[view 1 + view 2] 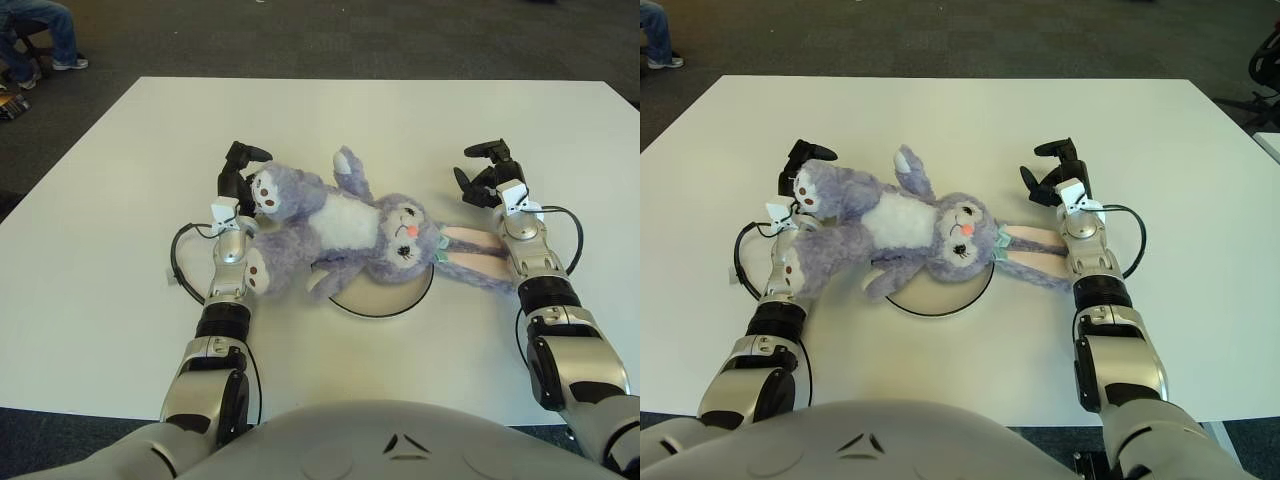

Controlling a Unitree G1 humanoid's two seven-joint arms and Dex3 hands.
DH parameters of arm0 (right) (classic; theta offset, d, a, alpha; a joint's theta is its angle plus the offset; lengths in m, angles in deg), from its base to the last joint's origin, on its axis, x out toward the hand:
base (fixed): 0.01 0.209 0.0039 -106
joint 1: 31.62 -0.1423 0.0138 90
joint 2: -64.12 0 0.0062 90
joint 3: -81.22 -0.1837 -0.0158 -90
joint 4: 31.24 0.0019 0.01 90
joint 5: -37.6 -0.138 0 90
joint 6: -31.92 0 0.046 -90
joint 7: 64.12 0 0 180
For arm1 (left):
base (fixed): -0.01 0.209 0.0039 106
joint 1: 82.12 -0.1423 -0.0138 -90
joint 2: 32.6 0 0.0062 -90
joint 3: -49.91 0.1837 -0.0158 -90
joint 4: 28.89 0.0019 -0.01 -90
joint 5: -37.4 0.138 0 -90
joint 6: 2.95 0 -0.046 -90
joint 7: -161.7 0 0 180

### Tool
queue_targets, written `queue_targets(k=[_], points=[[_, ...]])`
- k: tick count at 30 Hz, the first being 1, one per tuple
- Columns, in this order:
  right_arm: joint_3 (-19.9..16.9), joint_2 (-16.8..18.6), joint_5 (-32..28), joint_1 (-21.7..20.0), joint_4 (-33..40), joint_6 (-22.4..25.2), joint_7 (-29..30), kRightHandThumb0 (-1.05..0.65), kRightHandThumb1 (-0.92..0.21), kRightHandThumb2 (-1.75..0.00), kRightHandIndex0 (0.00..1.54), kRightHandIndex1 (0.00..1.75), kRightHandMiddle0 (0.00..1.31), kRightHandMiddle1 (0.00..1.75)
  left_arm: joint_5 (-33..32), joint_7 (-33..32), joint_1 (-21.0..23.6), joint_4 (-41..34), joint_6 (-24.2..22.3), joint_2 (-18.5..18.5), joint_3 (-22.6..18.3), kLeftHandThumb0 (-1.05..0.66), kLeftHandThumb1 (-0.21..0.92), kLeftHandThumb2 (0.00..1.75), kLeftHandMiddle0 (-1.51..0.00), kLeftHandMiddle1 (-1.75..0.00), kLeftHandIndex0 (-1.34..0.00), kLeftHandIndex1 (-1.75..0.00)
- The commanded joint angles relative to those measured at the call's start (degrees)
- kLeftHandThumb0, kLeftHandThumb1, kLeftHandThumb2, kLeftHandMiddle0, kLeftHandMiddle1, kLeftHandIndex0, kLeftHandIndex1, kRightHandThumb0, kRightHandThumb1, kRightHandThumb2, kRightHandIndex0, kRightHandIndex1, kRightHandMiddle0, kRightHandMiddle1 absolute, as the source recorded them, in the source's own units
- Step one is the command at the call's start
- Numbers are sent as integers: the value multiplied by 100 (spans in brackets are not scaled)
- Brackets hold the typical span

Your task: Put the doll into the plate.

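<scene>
Left robot hand (240, 172): fingers curled beside the doll's foot, grip unclear.
Right robot hand (486, 178): spread, empty.
Doll (345, 225): sprawled half over plate (385, 298).
Risk: ears and legs trailing onto the surface (400, 120).

An office: grey carpet tiles (300, 35), seated person (40, 30), white table (400, 110).

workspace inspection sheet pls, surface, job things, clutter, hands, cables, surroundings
surface: white table, bare around the work.
job's things: purple doll lies sprawled, head over the plate, body and legs off it to the left.
clutter: nothing seen.
hands: left hand against the doll's foot; right hand open beyond the doll's ears, holding nothing.
cables: black loop at each wrist.
surroundings: dark carpet; seated person's legs far left.
</scene>
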Motion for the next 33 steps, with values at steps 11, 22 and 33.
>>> queue_targets(k=[11,22,33], points=[[-151,84,-213,153,333,401,-125,-1,-78,-63,35,159,28,158,109,-51,-571,394,243,-16,-30,-44,44,116,-125,-175,-51,-175],[-290,83,-364,185,425,587,-219,-1,-75,-65,36,156,35,156,211,-74,-559,418,228,-57,-43,-43,47,112,-123,-175,-49,-175],[-364,94,-447,203,418,547,-344,-1,-68,-76,46,158,31,156,235,-128,-549,419,225,-45,-52,-43,48,112,-123,-175,-48,-175]])
